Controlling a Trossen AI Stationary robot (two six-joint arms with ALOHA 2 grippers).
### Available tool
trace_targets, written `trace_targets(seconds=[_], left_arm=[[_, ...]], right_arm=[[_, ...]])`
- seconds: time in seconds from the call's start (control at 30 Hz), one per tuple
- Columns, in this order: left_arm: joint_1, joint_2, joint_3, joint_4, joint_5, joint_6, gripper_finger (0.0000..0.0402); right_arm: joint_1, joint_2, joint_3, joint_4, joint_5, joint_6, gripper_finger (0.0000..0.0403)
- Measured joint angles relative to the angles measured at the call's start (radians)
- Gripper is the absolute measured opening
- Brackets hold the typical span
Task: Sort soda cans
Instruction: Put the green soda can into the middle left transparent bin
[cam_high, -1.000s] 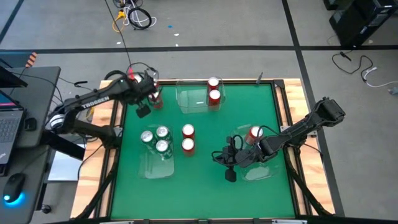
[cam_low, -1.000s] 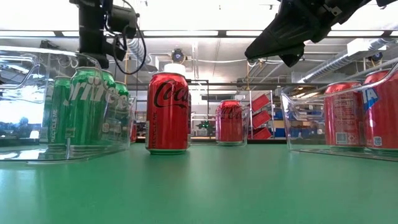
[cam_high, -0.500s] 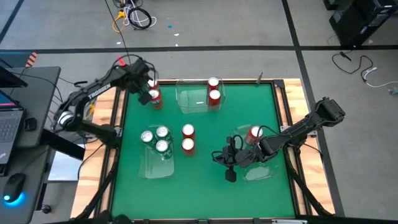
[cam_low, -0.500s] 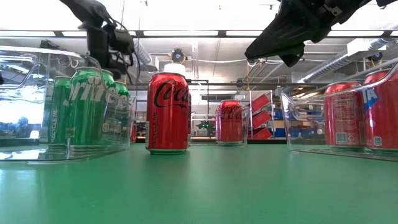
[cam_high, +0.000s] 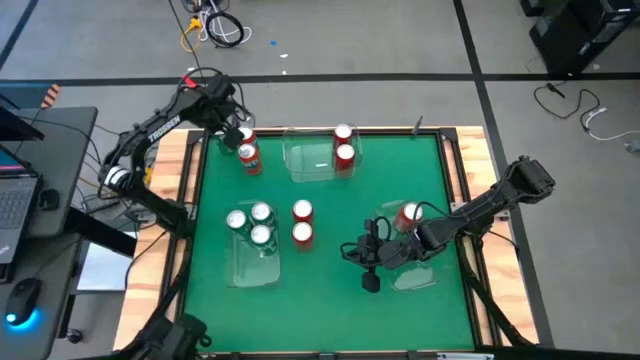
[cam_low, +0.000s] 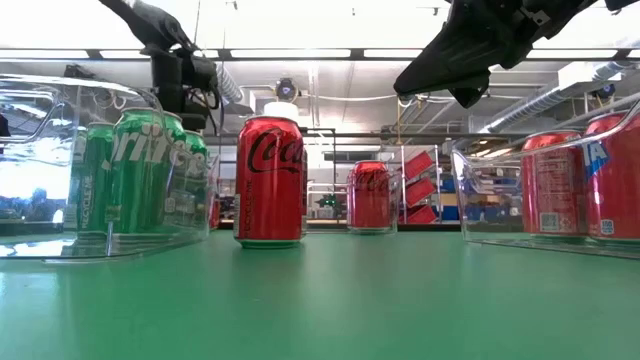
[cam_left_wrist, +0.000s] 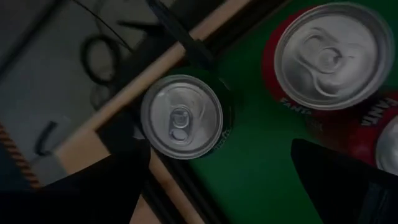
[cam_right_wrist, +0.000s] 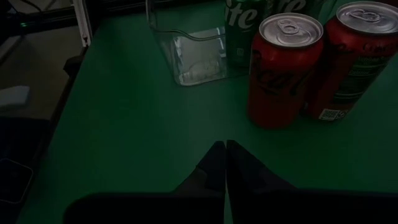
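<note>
Green table (cam_high: 330, 300) under us, we hover our left gripper (cam_high: 234, 137), fingers spread, over a green can (cam_left_wrist: 181, 116); next we descend and pinch it.

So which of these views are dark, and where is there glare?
Both wrist views are dim: the left one darkens the green can, the right one shadows the table. The low view has bright ceiling lights glaring above the red can.

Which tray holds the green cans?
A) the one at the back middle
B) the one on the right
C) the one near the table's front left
C: the high view shows three green cans standing in the clear tray at the front left.
</note>
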Motion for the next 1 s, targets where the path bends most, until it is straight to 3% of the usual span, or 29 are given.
trace_targets(seconds=[0.13, 0.33, 1.0], left_arm=[[0.032, 0.071, 0.034, -0.025, 0.054, -0.018, 0.0392], [0.038, 0.143, 0.072, -0.027, 0.011, -0.020, 0.0392], [0.053, 0.148, 0.143, -0.040, -0.003, -0.046, 0.0392]], right_arm=[[0.000, 0.000, 0.000, 0.000, 0.000, 0.000, 0.0001], [0.000, 0.000, 0.000, 0.000, -0.001, 0.000, 0.0001], [0.000, 0.000, 0.000, -0.001, -0.013, 0.015, 0.0002]])
